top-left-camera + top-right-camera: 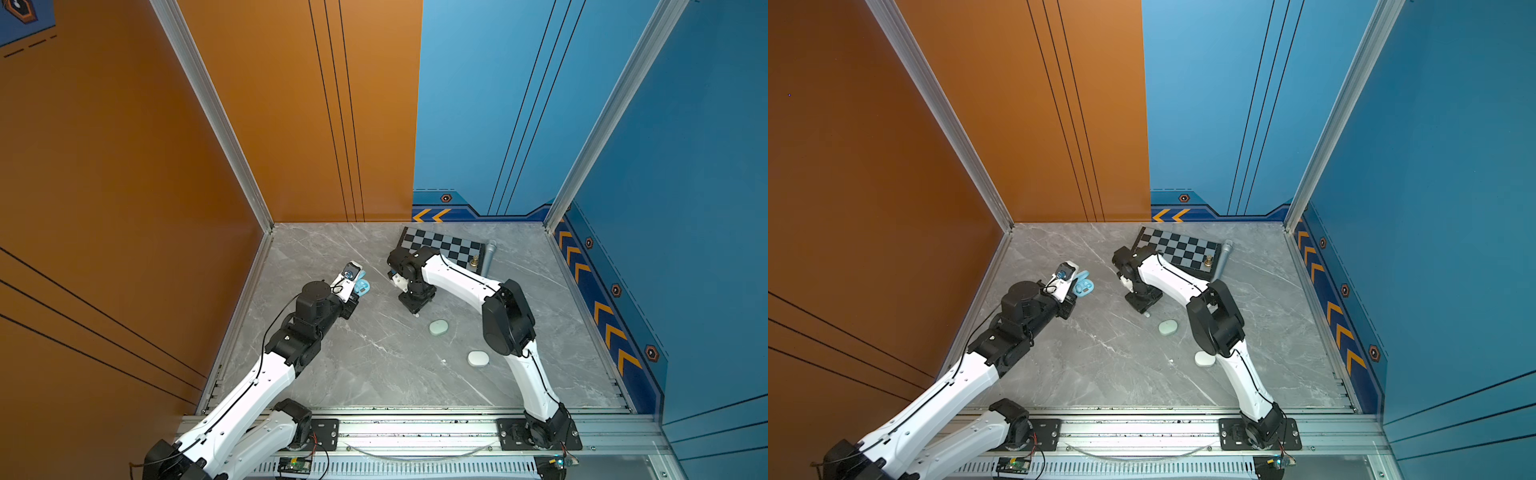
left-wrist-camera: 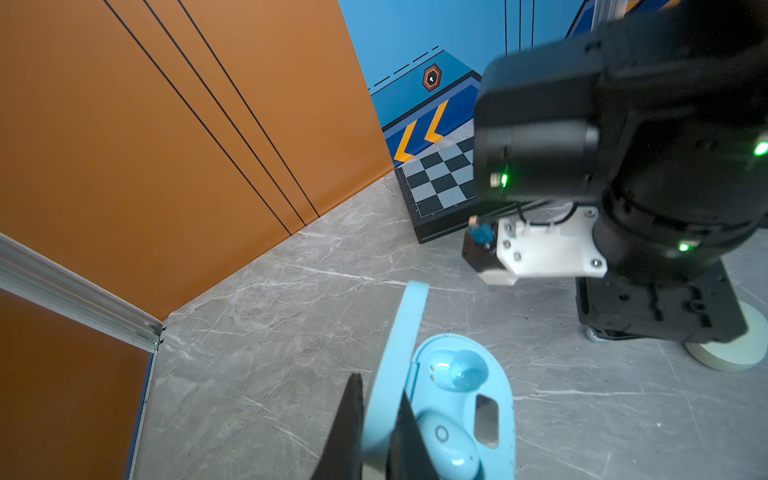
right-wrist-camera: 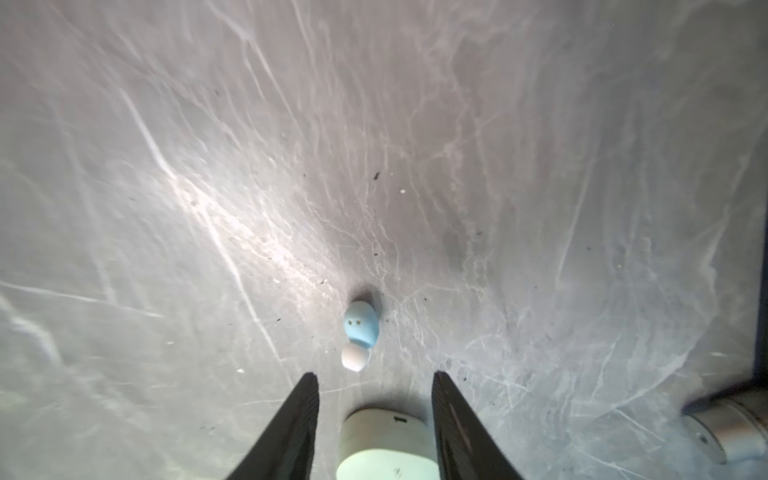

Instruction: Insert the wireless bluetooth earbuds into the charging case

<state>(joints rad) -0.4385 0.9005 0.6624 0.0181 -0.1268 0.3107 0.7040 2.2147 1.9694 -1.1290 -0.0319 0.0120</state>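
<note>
Right wrist view: right tool (image 3: 375, 374) is spread apart, grasping nothing. A light-blue earbud (image 3: 360, 324) w/ white tip lies on the bench (image 3: 540, 166) just ahead of its fingertips. Left wrist view: left tool (image 2: 380, 390) is clenched on the raised lid of the blue charging case (image 2: 465, 399), holding it open. One bud (image 2: 446, 440) is seated; the 2nd socket (image 2: 457, 370) is empty. Step in hand, prob.: picking up the loose earbud. Next move needs the right tool lowered & centred over it (tiny, rounded, so likely to squirt out), closed gently, then carried across to the empty socket. Nearby, mint case (image 1: 438, 327) & white case (image 1: 478, 358) sit shut.
</note>
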